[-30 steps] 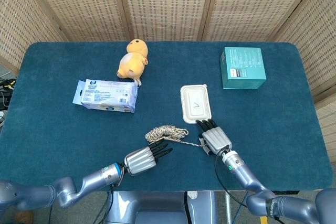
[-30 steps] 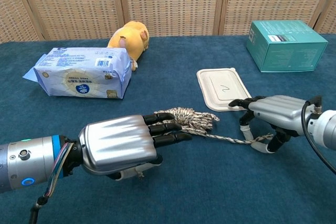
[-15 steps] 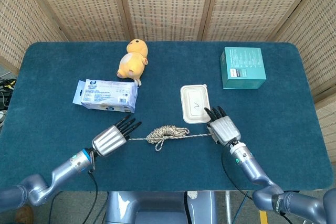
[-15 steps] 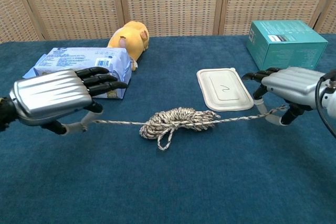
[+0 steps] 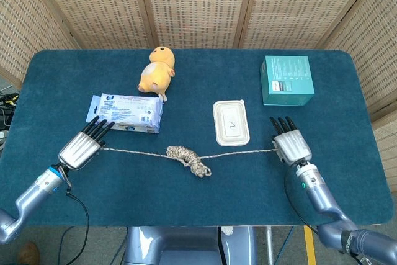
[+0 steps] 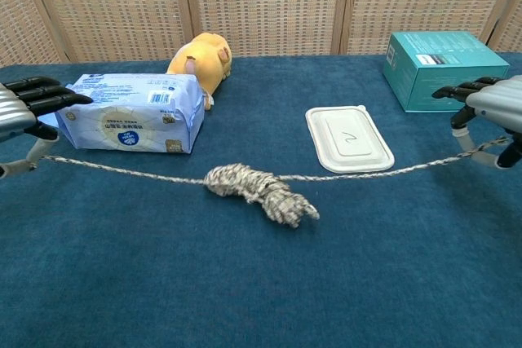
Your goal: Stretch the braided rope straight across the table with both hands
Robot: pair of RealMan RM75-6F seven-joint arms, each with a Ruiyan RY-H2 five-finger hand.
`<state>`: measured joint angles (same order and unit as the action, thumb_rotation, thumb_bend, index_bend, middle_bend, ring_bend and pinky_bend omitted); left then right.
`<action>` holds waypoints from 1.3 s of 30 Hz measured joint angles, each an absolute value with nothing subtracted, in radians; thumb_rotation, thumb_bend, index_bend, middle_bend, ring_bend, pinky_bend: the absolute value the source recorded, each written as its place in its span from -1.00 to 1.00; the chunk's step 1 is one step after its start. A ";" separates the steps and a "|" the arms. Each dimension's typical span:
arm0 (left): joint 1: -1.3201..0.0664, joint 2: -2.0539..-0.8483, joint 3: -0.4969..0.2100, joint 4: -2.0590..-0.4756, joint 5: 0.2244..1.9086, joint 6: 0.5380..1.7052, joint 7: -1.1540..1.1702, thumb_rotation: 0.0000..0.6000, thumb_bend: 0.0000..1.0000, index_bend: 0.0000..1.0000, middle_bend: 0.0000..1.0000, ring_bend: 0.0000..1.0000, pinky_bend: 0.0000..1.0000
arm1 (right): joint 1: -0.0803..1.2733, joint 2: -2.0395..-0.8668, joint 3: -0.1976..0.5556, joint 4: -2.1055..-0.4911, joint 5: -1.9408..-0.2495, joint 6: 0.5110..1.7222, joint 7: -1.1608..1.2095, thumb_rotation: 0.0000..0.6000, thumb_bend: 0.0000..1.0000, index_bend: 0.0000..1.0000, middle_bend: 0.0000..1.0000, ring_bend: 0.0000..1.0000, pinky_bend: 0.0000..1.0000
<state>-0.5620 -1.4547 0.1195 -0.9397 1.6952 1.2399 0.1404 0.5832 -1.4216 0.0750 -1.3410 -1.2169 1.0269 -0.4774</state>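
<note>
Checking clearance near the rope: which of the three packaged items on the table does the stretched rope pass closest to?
The flat white lidded tray; the rope runs just past its near edge. The wipes pack and teal box sit farther back.

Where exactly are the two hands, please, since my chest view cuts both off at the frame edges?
Observer: In the head view the left hand sits just in front of the left end of the wipes pack, with the braided rope running out from under it.
Operator: And the right hand?
Observer: The right hand is to the right of the white lidded container, apart from it, and in front of the teal box.
Operator: Is there table left outside each hand?
Observer: Yes, bare blue table shows beyond both hands toward the side edges.
</note>
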 measured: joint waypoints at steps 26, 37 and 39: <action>-0.445 -1.276 0.030 -1.192 1.554 1.372 -0.131 1.00 -1.00 -1.00 -1.00 -1.00 -1.00 | 0.443 -1.304 0.066 -1.446 -1.418 1.317 -0.237 1.00 -1.00 -1.00 -1.00 -1.00 -1.00; -0.251 -1.118 0.046 -1.379 1.443 1.447 -0.145 1.00 -1.00 -1.00 -1.00 -1.00 -1.00 | 0.299 -1.236 0.006 -1.422 -1.537 1.496 -0.148 1.00 -1.00 -1.00 -1.00 -1.00 -1.00; -0.222 -1.120 0.058 -1.379 1.445 1.458 -0.152 1.00 -1.00 -1.00 -1.00 -1.00 -1.00 | 0.275 -1.232 -0.005 -1.426 -1.556 1.526 -0.164 1.00 -1.00 -1.00 -1.00 -1.00 -1.00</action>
<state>-0.2220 -1.1202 0.0583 -1.3791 1.4454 1.4577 -0.1521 0.2750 -1.2318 -0.0052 -1.4261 -1.5556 1.5262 -0.1640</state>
